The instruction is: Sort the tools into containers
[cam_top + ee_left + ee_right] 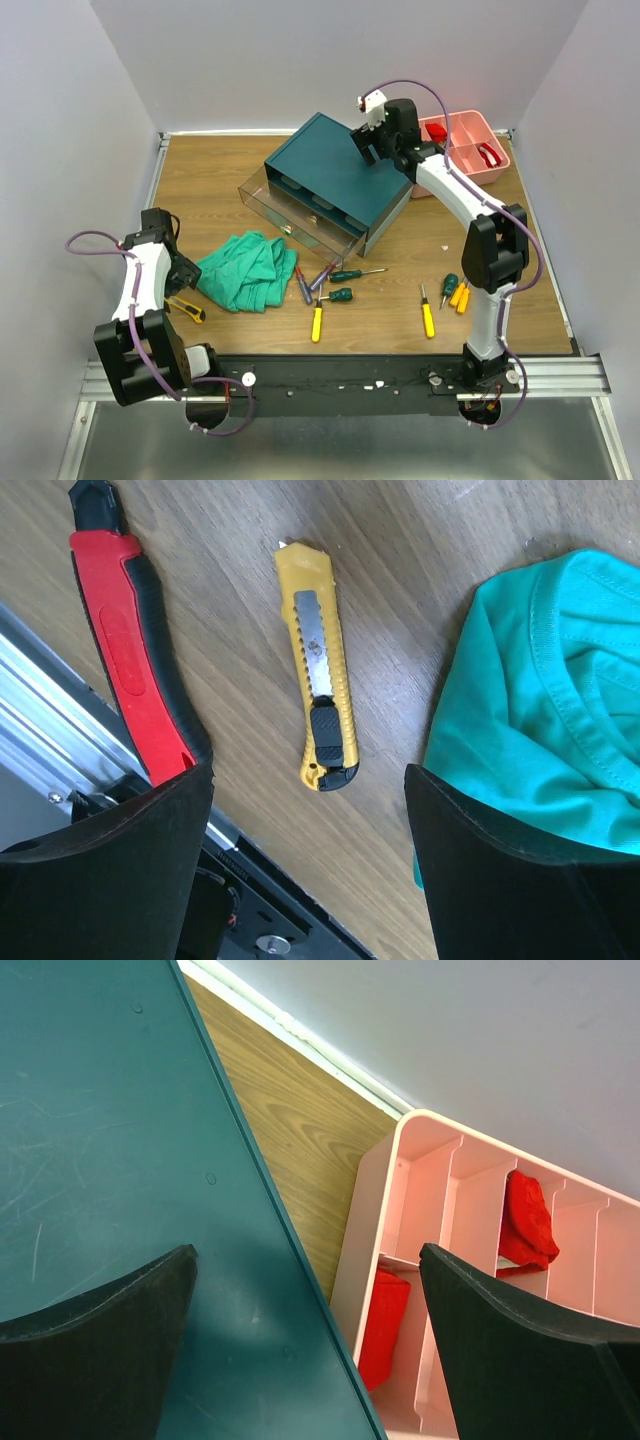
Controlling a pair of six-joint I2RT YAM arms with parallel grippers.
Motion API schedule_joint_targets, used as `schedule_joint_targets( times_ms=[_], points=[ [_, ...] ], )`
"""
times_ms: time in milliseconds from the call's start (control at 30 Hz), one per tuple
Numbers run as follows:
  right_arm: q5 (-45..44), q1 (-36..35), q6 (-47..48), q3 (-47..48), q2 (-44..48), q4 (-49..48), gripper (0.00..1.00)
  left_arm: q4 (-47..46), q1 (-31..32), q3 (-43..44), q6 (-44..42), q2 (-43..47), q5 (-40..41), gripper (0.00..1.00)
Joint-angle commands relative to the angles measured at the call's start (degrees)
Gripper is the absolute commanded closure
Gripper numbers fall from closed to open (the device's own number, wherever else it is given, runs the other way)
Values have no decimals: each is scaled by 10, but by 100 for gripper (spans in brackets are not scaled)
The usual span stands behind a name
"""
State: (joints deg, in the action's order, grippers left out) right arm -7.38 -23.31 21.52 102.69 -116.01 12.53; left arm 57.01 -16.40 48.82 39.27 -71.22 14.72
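Several screwdrivers lie on the wooden table in front of the dark teal box (335,178): a green one (357,273), a yellow one (317,322), another yellow one (428,318) and a red-and-blue pair (305,285). A clear drawer (290,215) of the box is pulled out. My left gripper (183,273) (310,860) is open and low over the table at the left, a yellow utility knife (320,708) just ahead of its empty jaws. Above the box's top (120,1160), my right gripper (368,140) (305,1330) hangs open and empty.
A crumpled green cloth (248,268) (545,700) lies between the left gripper and the screwdrivers. A red-and-black knife (135,660) lies by the near table edge. A pink divided tray (463,150) (420,1210) holding red items (527,1222) stands at the back right.
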Motion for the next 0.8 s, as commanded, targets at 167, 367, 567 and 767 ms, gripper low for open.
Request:
schedule_joint_targets(
  times_ms=[167,367,567,767],
  points=[
    [23,-4,-1,25,18,42,0,12,-10,15,-18,-48,-7,20],
    [28,-4,-4,38,14,46,0,-12,-15,-3,-1,-85,-4,30],
    [29,-4,-2,16,25,42,0,-47,-16,-21,13,-120,14,37],
    [29,-4,-5,11,27,39,0,-108,-14,-43,-2,-163,36,46]
  ],
)
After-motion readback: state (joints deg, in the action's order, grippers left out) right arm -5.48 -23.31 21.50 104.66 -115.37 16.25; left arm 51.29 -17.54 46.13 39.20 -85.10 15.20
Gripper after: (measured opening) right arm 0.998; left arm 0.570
